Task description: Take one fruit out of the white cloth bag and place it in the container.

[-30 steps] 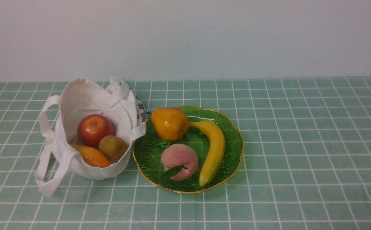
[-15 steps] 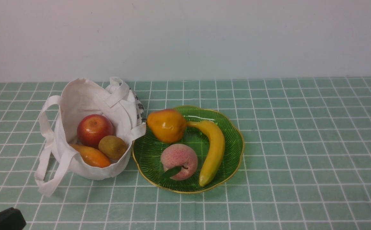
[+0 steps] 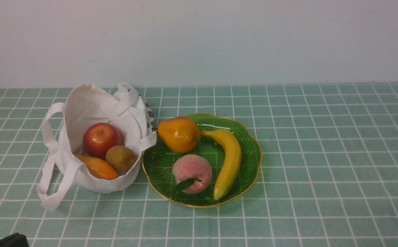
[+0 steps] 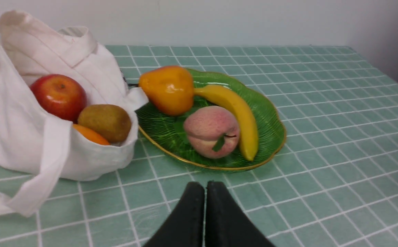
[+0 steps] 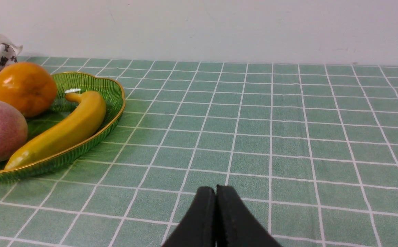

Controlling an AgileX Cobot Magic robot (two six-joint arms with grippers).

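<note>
The fruit (image 3: pixel 179 134) lies on its side in the container (image 3: pixel 250 147), at the rim nearest the white cloth bag (image 3: pixel 92 103). Its skin is glossy orange-yellow with a faint red blush on top, and its short dark stem points toward the bag. The stem end of a banana (image 3: pixel 229 161) meets the fruit's side, and a pink peach (image 3: pixel 192 173) sits just beside it on the container's near part.

The bag touches the container's rim next to the fruit. It holds a red apple (image 3: pixel 101 139), a brown kiwi (image 3: pixel 121 157) and an elongated orange fruit (image 3: pixel 97 167).

The left gripper (image 4: pixel 205 185) is held high over the cloth, on the near side of the container. Its jaws are pressed together and grasp nothing. The right gripper (image 5: pixel 216 189) is low, well apart from the container on the side away from the bag, with its jaws likewise clenched and empty.
</note>
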